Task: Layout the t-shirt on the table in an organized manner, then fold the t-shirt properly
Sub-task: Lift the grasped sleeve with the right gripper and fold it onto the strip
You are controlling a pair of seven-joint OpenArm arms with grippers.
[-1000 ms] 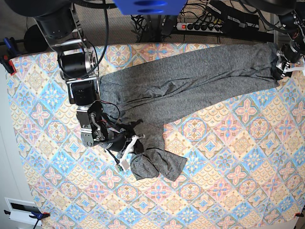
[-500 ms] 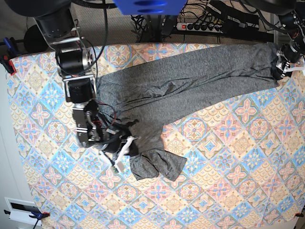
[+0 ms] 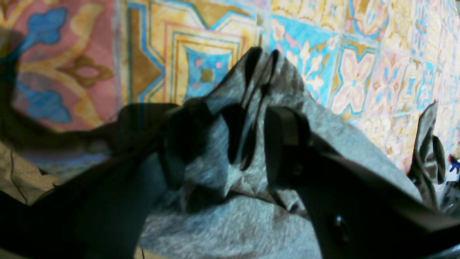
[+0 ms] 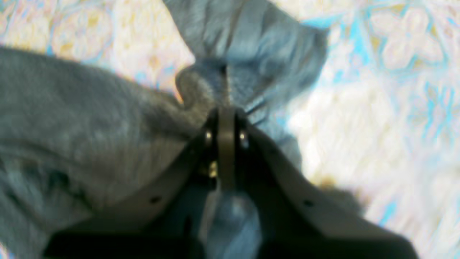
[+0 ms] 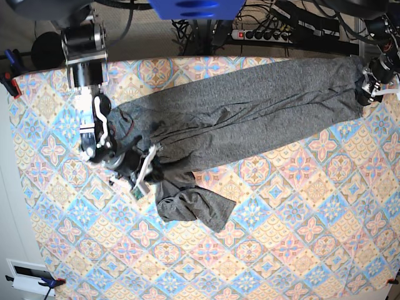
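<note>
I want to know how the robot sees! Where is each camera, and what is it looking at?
Base: high above, looking down at the table, the shirt and both arms.
Left wrist: on the left arm, looking along its claw, set around a shirt fold.
Right wrist: on the right arm, looking along its claw, pinched shut on bunched shirt.
All three show the shirt and the patterned cloth.

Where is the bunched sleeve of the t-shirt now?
In the base view the bunched sleeve lies lower left of centre on the table, just below the right pincer, which pinches the t-shirt.
</note>
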